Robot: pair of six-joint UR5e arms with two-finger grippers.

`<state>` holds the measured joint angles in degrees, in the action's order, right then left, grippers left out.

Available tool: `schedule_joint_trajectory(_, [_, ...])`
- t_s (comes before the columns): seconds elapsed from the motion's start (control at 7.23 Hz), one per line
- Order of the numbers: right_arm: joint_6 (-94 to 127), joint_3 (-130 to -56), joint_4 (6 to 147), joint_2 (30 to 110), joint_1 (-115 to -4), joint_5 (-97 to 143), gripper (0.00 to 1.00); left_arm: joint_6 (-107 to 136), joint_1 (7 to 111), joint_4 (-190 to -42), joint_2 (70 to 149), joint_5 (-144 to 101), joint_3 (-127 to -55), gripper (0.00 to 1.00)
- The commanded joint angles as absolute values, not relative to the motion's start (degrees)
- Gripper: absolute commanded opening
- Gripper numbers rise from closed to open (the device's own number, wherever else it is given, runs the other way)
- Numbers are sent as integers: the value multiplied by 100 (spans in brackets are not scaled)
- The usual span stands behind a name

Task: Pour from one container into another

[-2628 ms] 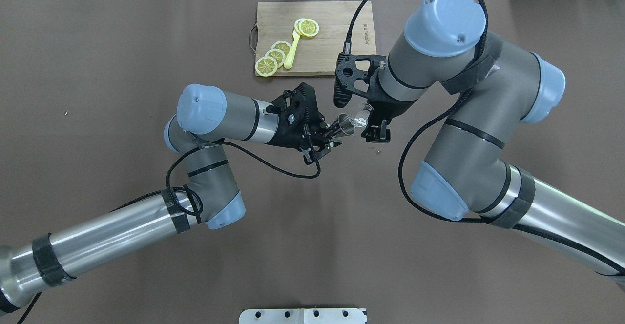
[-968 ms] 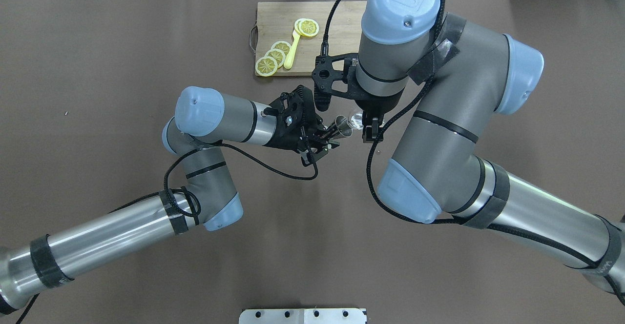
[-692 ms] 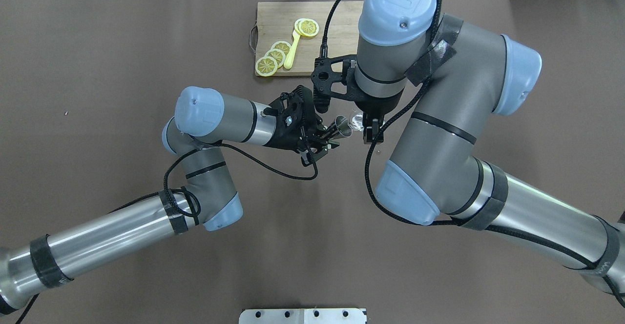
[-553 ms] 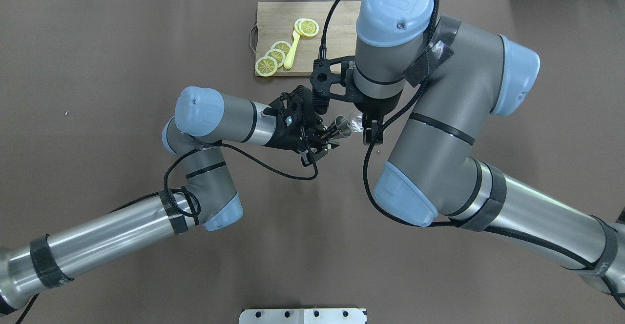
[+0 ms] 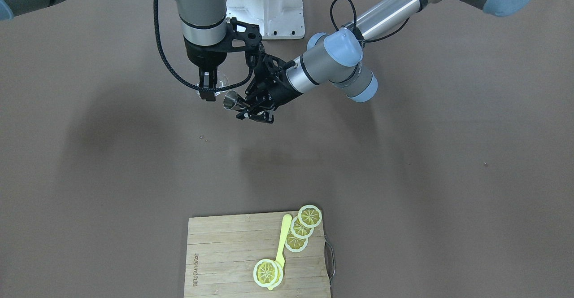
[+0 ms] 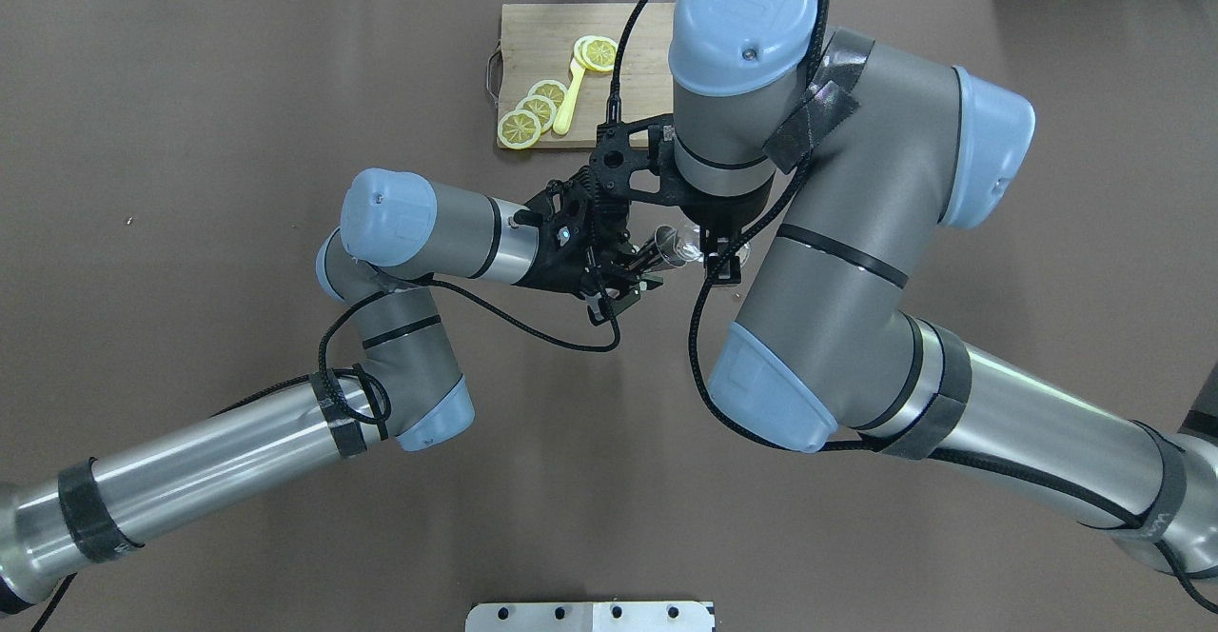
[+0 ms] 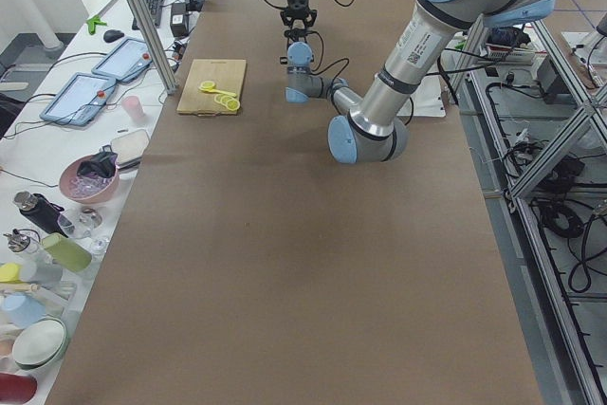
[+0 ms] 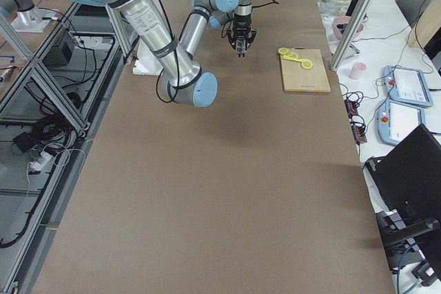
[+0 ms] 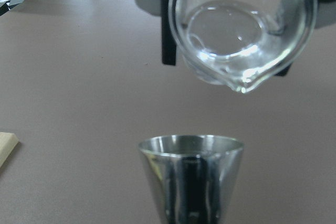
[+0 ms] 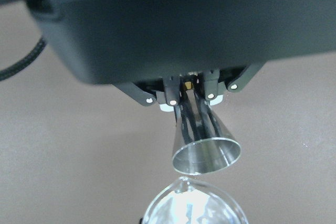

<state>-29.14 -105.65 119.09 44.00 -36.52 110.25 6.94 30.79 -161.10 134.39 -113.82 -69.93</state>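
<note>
Your left gripper (image 10: pixel 193 116) has its jaws pinched on the narrow foot of the small conical polished-steel measuring cup (image 10: pixel 206 150). That grip leaves the wide mouth free to receive. The cup hangs in the air over the brown table (image 5: pixel 403 154) and appears tipped a little toward the other arm.

Your right gripper (image 5: pixel 207 89) is clamped on the small clear glass pitcher with a pinched spout (image 9: pixel 244 30); one dark finger (image 9: pixel 168 45) shows behind each side of its body. Holding it by the sides leaves the spout unobstructed. The pitcher is tilted with the spout lowest, just above the cup's rim and apart from it. Clear liquid pools toward the lip and a bead sits at the spout tip, but I see no stream.

I'd judge you're at the start of the pour. In the left wrist view the spout sits toward one side of the mouth rather than over its centre, so tip further slowly or you may spill past the rim.

The wooden cutting board (image 5: pixel 233 253), with its yellow lemon slices (image 5: pixel 310 216) and yellow plastic spoon (image 5: pixel 282 237), lies well apart.
</note>
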Motion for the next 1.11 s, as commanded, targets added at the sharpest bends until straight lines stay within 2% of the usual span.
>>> schedule_joint_trajectory(0.0, [-2997,-10564,12093,4316,-3621,10951,0,694,3076,-16110,13438,-11382,-6996,0])
schedule_joint_trajectory(0.69, [-3120,-10564,12436,4202,-3595,10863,0,694,3076,-16119,13430,-11382,-7031,0])
schedule_joint_trajectory(0.97, [-3146,-10547,12463,4184,-3542,10785,0,703,3076,-16119,13202,-11382,-7259,0])
